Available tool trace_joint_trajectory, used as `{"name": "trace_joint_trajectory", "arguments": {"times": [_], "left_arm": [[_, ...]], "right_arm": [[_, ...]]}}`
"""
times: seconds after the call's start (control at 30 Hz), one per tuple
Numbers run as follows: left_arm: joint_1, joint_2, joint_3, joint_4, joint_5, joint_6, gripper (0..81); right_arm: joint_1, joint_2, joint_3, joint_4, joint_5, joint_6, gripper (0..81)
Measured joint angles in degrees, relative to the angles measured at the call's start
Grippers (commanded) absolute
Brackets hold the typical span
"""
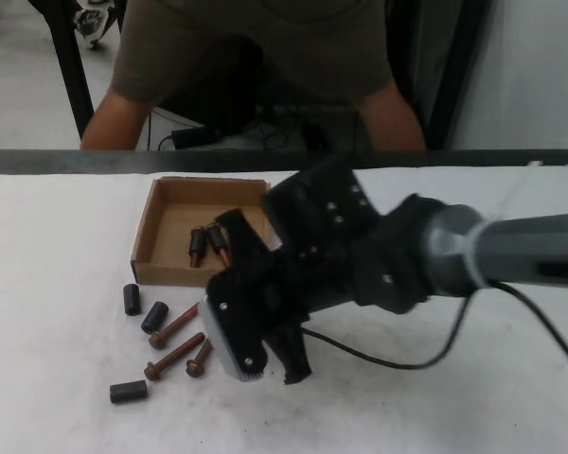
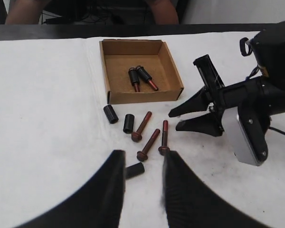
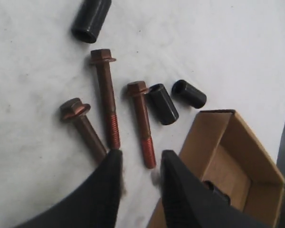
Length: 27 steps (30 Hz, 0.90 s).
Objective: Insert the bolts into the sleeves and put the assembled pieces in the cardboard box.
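The cardboard box [image 1: 147, 232] stands open-topped near the dark far edge of the white bench [image 1: 57, 236]. Two assembled pieces [image 2: 134, 78] [image 2: 146, 77] lie side by side on its floor, up by the near wall.

Just in front of the box's near wall, by its left corner, lie two loose sleeves [image 2: 110, 114] [image 2: 128, 123]. Three bolts [image 2: 141, 127] [image 2: 149, 144] [image 2: 164, 137] fan out beside them, separate from one another. A third sleeve [image 2: 134, 170] lies farther from the box, beyond the bolt heads.

The right gripper [image 2: 175, 120] is off the box's front right corner. Its fingers are spread with nothing between them, and its tips are near the bolts but touch none.

The left gripper [image 2: 143, 154] is across the loose pieces from the box, its fingers parted and holding nothing. White bench shows between the box's near wall and the nearest sleeves.
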Motion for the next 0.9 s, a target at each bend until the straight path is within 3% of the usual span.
{"name": "trace_joint_trajectory", "arguments": {"times": [0.3,0.9], "left_arm": [[0.0,0.1,3.3,-2.1,0.0,0.1,26.6],[0.0,0.1,3.3,-5.0,0.0,0.1,26.6]], "right_arm": [[0.0,1.9,-3.3,7.6,0.4,-10.5,29.4],[1.3,4.9,-5.1,11.1,-1.8,-16.8,29.4]]}}
